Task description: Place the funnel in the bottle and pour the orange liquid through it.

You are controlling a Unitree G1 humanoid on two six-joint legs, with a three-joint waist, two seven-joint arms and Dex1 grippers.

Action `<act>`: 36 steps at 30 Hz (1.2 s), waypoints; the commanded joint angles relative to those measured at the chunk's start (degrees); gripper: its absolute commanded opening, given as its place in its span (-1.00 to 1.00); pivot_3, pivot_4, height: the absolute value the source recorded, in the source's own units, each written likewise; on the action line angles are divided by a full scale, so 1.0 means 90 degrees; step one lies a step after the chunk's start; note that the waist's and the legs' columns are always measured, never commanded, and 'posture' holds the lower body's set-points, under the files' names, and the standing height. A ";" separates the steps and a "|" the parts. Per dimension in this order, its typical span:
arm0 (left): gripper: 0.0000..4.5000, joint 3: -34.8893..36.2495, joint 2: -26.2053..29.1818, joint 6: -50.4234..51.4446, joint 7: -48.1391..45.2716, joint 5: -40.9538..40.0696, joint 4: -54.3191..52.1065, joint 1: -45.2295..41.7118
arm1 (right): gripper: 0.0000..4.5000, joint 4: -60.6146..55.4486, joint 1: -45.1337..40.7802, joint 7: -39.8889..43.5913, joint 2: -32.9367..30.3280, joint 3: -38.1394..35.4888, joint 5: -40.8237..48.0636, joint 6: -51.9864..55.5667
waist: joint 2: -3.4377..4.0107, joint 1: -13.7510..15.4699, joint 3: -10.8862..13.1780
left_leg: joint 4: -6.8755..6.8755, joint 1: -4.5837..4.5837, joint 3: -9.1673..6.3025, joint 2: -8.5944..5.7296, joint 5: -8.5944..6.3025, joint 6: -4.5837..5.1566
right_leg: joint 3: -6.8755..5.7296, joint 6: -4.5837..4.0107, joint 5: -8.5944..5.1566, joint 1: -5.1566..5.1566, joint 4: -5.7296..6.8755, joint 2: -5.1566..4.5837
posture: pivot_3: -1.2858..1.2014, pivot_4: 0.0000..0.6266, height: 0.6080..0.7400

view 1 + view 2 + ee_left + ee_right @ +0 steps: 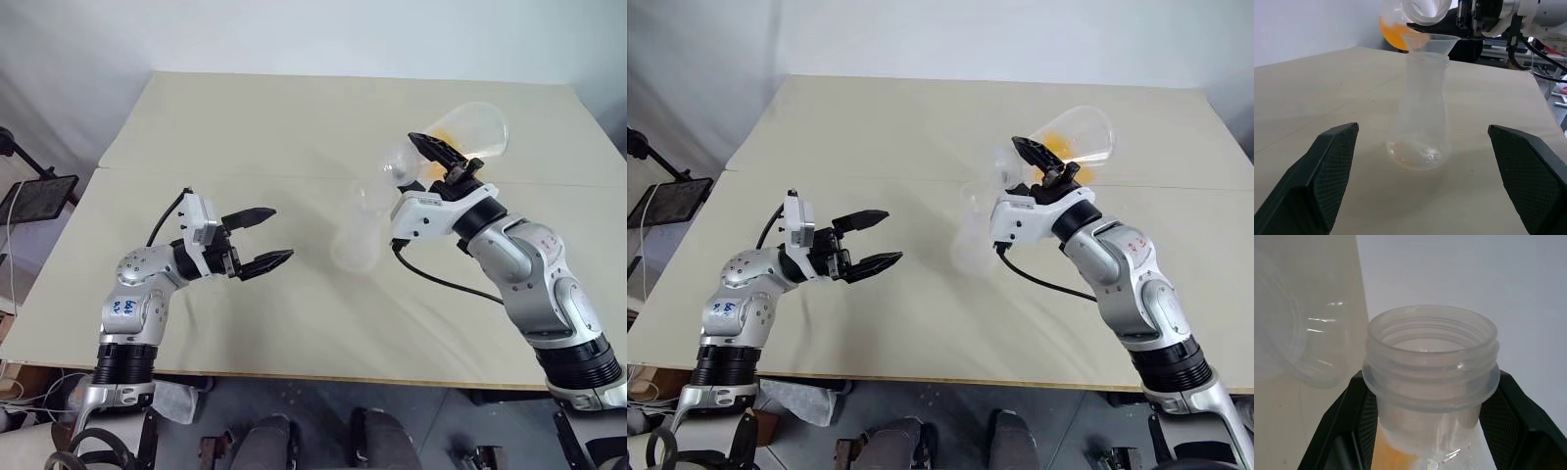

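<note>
While two arms reach over the tan table (245, 127), the things on and above it count out simply: one bottle (357, 233), one funnel (1430, 43), one flask (468, 130) and a single small pool of orange liquid (1393, 35).

The bottle stands upright on the table between the two arms, nearer the right one. Its frosted cone has a faint orange tint at the very bottom, seen from the left wrist. The funnel sits in its neck, rim up and level. The flask is off the table, tipped well over on its side, with its mouth toward the funnel and just above the rim. The orange liquid lies in the lower curve of the flask's belly, behind the neck.

The right gripper (438, 155) pinches the flask at its threaded neck, one black finger on each side, as the right wrist view shows close up. That arm is bent at the elbow and rises from the near right edge of the table, hand angled up and toward the bottle.

The left gripper (257, 240) is empty, its two fingers spread wide. It hovers above the table, well apart from the bottle and pointing toward it, the forearm roughly level.
</note>
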 commanded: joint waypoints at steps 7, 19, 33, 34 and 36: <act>1.00 0.0018 -0.0031 -0.0056 0.0034 -0.0116 -0.0185 -0.0081 | 0.08 -0.0069 -0.0095 -0.0284 -0.0130 -0.0217 -0.0631 -0.0515 | 0.0000 0.0000 0.0000 | 0.0000 0.0000 0.0000 0.0000 0.0000 0.0000 | 0.0000 0.0000 0.0000 0.0000 0.0000 0.0000 | 0.03 -0.52 1.00; 1.00 0.0024 -0.0045 -0.0092 0.0031 -0.0106 -0.0105 -0.0138 | 0.08 0.0008 -0.0162 -0.0582 -0.0207 -0.0265 -0.1192 -0.0914 | 0.0000 -0.0001 0.0000 | 0.0000 0.0000 0.0000 0.0000 0.0000 -0.0001 | 0.0001 0.0000 0.0000 0.0000 0.0000 0.0000 | 0.03 -0.52 1.00; 1.00 0.0029 -0.0041 -0.0099 -0.0002 -0.0084 -0.0036 -0.0192 | 0.08 0.0049 -0.0169 -0.0751 -0.0338 -0.0287 -0.1528 -0.1169 | 0.0000 -0.0001 0.0000 | 0.0000 0.0000 0.0000 0.0001 0.0001 -0.0002 | 0.0001 0.0000 0.0000 0.0000 -0.0001 0.0001 | 0.03 -0.52 1.00; 1.00 0.0031 -0.0043 -0.0093 0.0004 -0.0088 -0.0052 -0.0184 | 0.08 0.0049 -0.0175 -0.0766 -0.0353 -0.0296 -0.1558 -0.1176 | 0.0000 -0.0001 0.0000 | 0.0000 0.0000 0.0000 0.0001 0.0001 -0.0002 | 0.0001 0.0000 0.0000 0.0000 0.0000 0.0001 | 0.03 -0.52 1.00; 1.00 0.0034 -0.0046 -0.0082 0.0010 -0.0096 -0.0077 -0.0170 | 0.08 0.0057 -0.0176 -0.0761 -0.0365 -0.0305 -0.1571 -0.1200 | 0.0000 -0.0002 0.0000 | 0.0000 0.0000 0.0000 0.0000 0.0001 -0.0002 | 0.0002 0.0000 0.0000 0.0000 -0.0001 0.0001 | 0.03 -0.52 1.00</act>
